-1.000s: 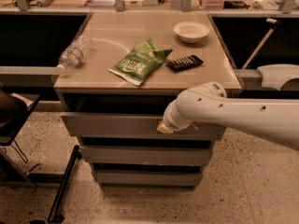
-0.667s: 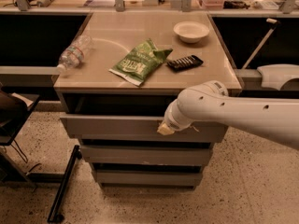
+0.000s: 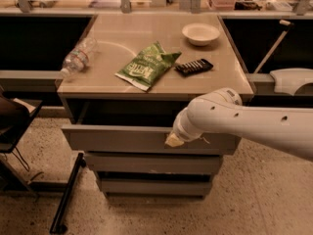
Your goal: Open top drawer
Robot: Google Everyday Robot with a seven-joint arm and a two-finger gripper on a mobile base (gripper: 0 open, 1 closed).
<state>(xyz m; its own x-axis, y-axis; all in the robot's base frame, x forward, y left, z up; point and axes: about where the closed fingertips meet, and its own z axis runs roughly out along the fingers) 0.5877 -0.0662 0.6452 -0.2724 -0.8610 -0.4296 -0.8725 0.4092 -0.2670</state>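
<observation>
While gripper (image 3: 174,140) sits at front | top drawer (image 3: 122,139) grey, flat, part-open

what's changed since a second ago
The top drawer has slid slightly further out toward the camera, and the gripper has moved with it at the drawer's front. The bottle, chip bag and bowl on the cabinet top stayed put.

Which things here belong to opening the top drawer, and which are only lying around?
For the job:
top drawer, standing partly out
gripper, at the drawer front's upper edge

Lying about, all on the countertop:
water bottle
green chip bag
black ribbed object
white bowl
</observation>
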